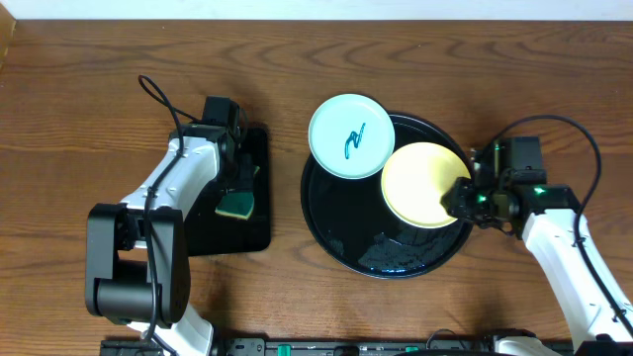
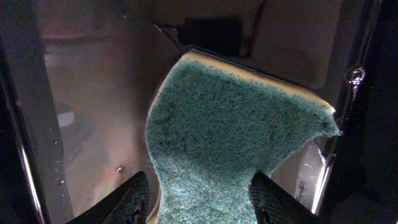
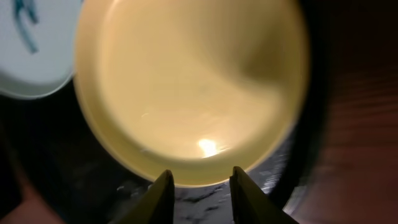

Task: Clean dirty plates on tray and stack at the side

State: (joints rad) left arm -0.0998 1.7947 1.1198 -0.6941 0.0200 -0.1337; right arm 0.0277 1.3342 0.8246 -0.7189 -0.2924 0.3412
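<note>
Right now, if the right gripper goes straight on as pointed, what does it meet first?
The yellow plate, its near rim just ahead of the right gripper. Height is unclear, so it may slip under the rim.

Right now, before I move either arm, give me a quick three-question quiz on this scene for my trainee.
1. True or false: the mint plate with the teal scribble rests on the rectangular tray.
2. What does the left tool pinch? A) a green sponge B) a cloth C) a spoon
3. Fill in: the right tool has its fingertips at the rim of the ___ plate.

Key
1. False: it sits at the rim of the round black tray.
2. A
3. Yellow: the yellow plate.
</note>
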